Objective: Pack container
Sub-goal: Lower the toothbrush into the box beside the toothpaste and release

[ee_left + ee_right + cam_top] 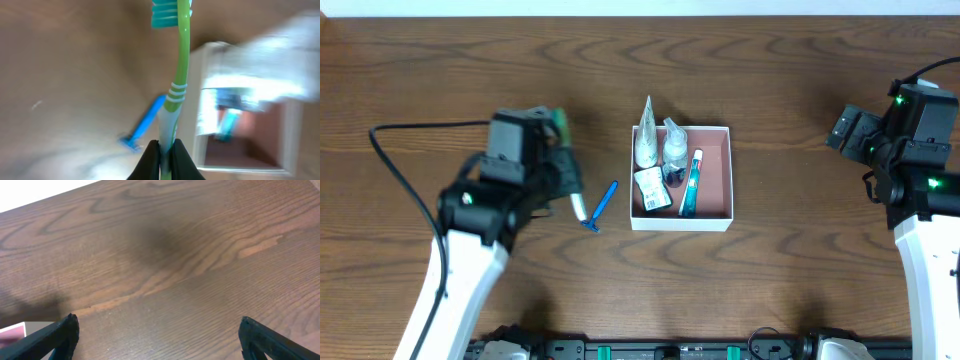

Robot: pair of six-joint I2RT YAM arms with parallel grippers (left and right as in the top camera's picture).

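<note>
The container is a square white-walled box with a pinkish-brown inside, at the table's middle. It holds a white tube, a small clear bottle, a teal toothpaste tube and a small packet. My left gripper is shut on a green toothbrush, held left of the container, above the table. In the left wrist view the jaws clamp its handle, with the container to the right. My right gripper is open and empty, far right of the box.
A blue razor lies on the wood table between my left gripper and the container; it also shows in the left wrist view. A black cable runs at the left. A corner of the container shows in the right wrist view.
</note>
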